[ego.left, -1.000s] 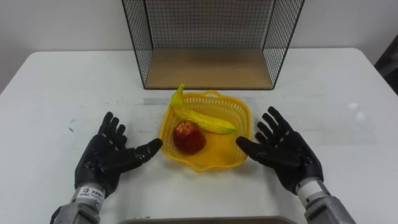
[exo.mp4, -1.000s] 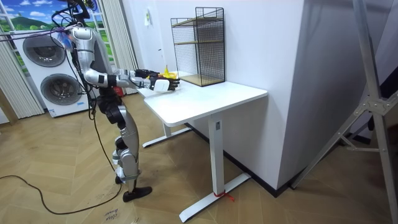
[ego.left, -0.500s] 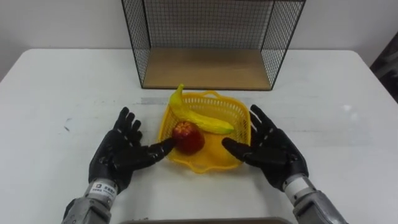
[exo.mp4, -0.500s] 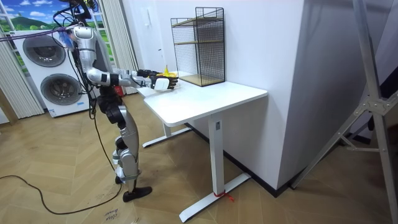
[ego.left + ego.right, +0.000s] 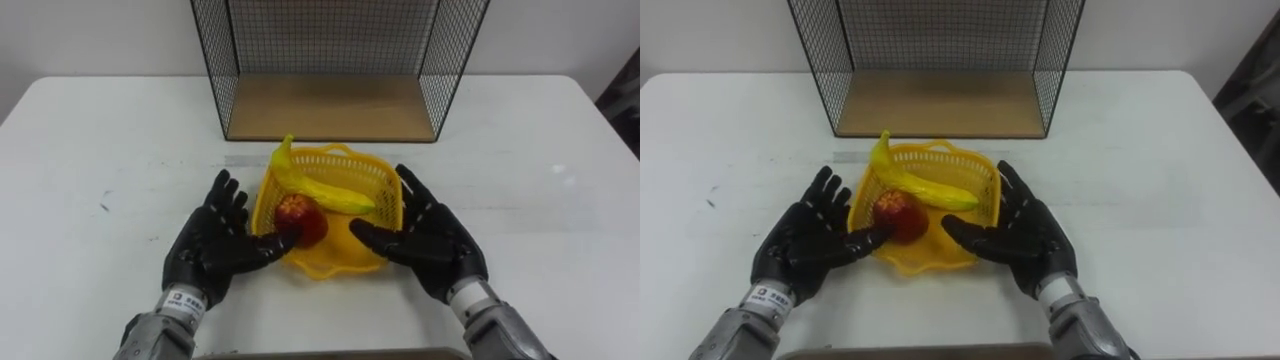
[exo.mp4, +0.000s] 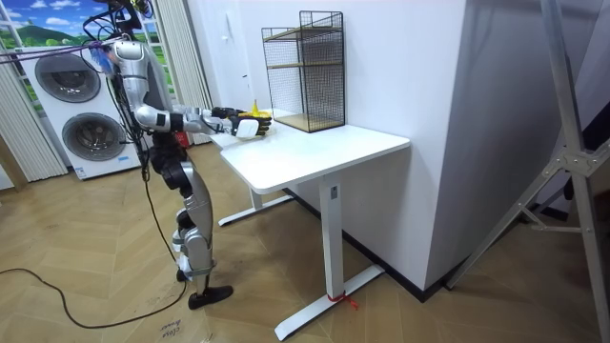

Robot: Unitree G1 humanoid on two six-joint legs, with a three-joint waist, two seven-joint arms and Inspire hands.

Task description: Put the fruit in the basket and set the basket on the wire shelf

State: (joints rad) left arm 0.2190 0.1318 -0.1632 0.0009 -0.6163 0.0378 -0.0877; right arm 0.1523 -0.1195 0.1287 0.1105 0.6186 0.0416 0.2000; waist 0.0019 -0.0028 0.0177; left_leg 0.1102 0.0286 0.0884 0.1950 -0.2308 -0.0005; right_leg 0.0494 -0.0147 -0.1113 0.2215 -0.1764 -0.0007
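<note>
Left eye view: a yellow plastic lattice basket (image 5: 388, 183) sits mid-frame on the white bench (image 5: 100, 150), holding a red apple (image 5: 297, 212) and a yellow banana (image 5: 325, 192). My left robot hand (image 5: 210, 250) and right robot hand (image 5: 435, 245) flank it, fingers spread wide, thumbs at its rim, gripping nothing. Room view: I stand at the bench's end on the room view's left, arms stretched forward. Right eye view: the black wire shelf with a wooden floor (image 5: 940, 100) stands at the top of the frame, near the basket but apart.
</note>
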